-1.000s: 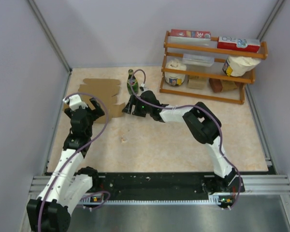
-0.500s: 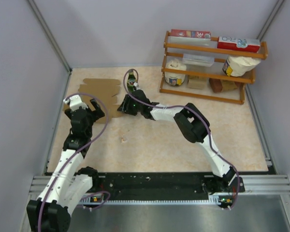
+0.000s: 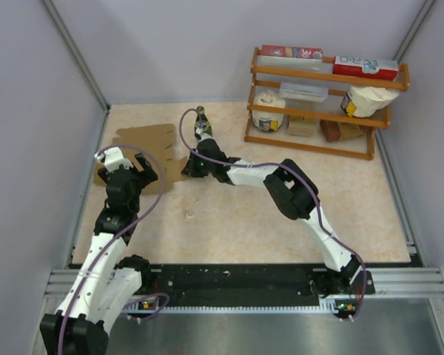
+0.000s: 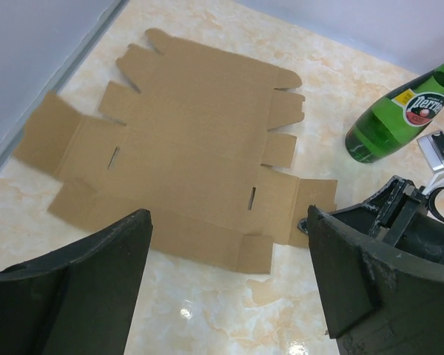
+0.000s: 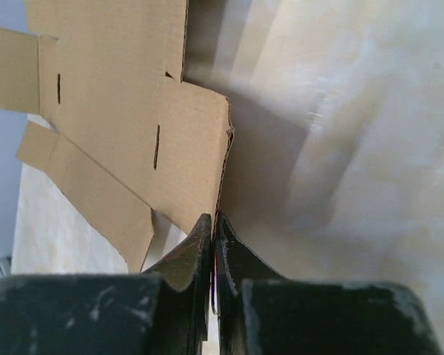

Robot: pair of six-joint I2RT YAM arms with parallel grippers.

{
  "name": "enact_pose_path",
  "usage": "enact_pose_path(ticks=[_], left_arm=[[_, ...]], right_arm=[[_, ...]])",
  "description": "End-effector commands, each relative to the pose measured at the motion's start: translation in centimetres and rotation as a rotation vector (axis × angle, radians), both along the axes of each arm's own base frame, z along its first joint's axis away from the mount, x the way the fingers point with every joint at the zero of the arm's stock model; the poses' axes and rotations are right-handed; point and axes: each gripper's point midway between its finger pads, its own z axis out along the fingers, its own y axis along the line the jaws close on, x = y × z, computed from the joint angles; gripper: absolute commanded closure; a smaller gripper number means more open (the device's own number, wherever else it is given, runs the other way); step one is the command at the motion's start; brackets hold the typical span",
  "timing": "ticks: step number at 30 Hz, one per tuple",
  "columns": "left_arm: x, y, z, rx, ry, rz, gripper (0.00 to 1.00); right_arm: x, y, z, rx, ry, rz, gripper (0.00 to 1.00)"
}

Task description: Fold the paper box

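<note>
**R flap pinched, sheet not yet folded**

At R claw: tips pressed tight together, pinching edge of box at corner of its right-end flap. In R wrist view, flap edge running straight down into the tips, w/ dark shadow beneath, so lifted off table at that spot. Rest of sheet lying flat.

At L claw: spread wide, holding nothing, hanging over near-left part of box. Sheet visible between the two fingers. Not touching it.

Box itself: plain brown cardboard, die-cut, opened out flat w/ tabs, side flaps and two small slots. Placed at far-left of table, close to L wall. Flanked by L claw at near-left and R claw at right end.

Just right of box, beyond R claw: green bottle, upright, "Perrier" on label, apart from sheet. Purple cable looping up from R arm beside it.

Nearer the bases, between the arms: small pale scrap on table, apart from box.

Far right, well apart from box: wooden rack w/ red-and-white cartons on top shelf, bags and small packs lower down.
</note>
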Motion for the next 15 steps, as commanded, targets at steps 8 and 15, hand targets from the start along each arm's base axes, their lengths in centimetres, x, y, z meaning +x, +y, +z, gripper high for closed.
enact_pose_path(ticks=[8,15], left_arm=[[-1.1,0.2,7.6,-0.029,-0.187,0.004,0.28],[-2.3,0.4,11.0,-0.037,-0.256,0.005,0.32]], right_arm=[[-5.8,1.8,17.6,0.11,-0.401,0.374,1.0],[-9.1,-0.6,25.0,0.155,-0.517,0.477,1.0]])
